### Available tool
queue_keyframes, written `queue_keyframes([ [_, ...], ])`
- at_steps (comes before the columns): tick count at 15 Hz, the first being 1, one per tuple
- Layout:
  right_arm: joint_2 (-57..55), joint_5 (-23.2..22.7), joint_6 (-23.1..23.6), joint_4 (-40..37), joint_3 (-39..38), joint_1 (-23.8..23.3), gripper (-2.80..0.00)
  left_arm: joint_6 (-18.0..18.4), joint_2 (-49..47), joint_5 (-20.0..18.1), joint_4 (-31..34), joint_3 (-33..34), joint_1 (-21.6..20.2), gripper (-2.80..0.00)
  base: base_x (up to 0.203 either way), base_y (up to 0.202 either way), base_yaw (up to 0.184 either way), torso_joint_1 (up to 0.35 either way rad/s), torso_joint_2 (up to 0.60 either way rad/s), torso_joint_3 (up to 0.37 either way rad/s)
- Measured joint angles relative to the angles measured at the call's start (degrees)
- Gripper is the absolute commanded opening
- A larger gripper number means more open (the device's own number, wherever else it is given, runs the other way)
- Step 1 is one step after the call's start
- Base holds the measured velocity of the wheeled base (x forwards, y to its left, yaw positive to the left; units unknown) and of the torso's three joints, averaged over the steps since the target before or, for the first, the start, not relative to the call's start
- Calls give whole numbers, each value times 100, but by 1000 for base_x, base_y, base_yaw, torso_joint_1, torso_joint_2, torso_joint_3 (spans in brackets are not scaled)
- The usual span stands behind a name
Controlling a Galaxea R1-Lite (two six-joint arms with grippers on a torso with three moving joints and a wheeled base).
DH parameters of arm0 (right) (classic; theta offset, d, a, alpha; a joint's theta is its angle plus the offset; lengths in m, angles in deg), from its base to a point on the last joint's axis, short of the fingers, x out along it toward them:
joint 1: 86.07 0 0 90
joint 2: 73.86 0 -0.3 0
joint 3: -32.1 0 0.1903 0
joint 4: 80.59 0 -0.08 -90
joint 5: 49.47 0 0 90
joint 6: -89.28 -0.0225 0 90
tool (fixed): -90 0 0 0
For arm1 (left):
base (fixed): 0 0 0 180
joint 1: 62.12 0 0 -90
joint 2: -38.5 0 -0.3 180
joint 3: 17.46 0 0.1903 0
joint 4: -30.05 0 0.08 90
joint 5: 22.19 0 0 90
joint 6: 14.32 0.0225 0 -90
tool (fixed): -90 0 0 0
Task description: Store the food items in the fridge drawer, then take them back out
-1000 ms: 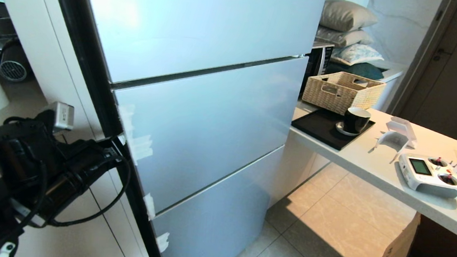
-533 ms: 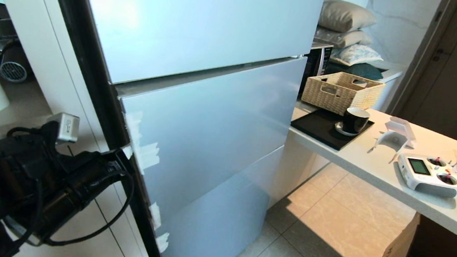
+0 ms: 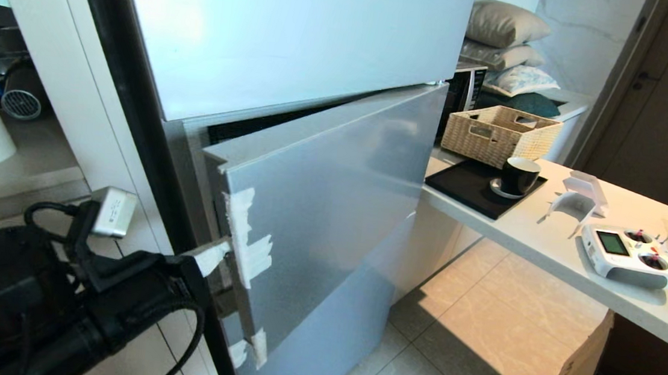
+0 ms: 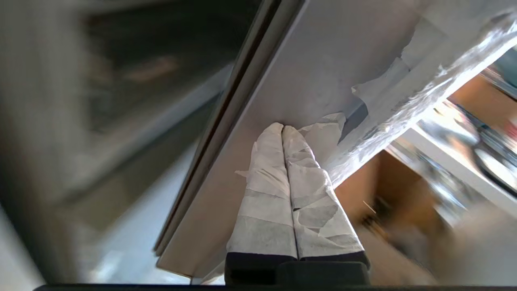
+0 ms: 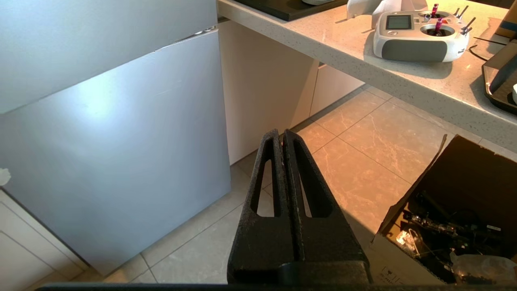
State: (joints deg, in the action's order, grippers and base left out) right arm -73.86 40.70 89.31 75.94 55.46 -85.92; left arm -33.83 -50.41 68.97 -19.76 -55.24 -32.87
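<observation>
At the left edge of the fridge, the middle door (image 3: 332, 211) is seen swung ajar, where a second ago it lay flush and half a second ago only a thin gap showed; a dark slot is now exposed above it. The left gripper (image 3: 207, 258), its tape-wrapped fingers (image 4: 266, 190) pressed together with nothing between them, is hooked behind the taped door edge (image 3: 244, 246). Access to the fridge drawer is judged to be only beginning: the drawers show only dark and blurred in the left wrist view, and no food item is clearly visible in any view. Contact of the closed fingertips with the door's inner face is shown by the left wrist view alone, while the head view alone gives the door's angle. The right gripper (image 5: 282, 135) is held clenched and empty over the floor tiles (image 5: 355, 161), beside a cardboard box (image 5: 456, 210), below the counter (image 5: 363, 64).
</observation>
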Motion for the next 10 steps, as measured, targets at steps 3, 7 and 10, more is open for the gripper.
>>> queue_keyframes([
  [3, 0, -1, -1, 1, 0, 5, -280, 9, 433, -574, -27, 660, 179, -280, 0, 0, 0, 0, 0, 0],
  [7, 0, 1, 1, 3, 0, 2, -280, 128, 917, -321, 0, 1136, 219, -280, 0, 0, 0, 0, 0, 0],
  [10, 0, 1, -4, 3, 0, 0, -280, 758, 1562, 260, 106, 1080, 193, -280, 0, 0, 0, 0, 0, 0],
])
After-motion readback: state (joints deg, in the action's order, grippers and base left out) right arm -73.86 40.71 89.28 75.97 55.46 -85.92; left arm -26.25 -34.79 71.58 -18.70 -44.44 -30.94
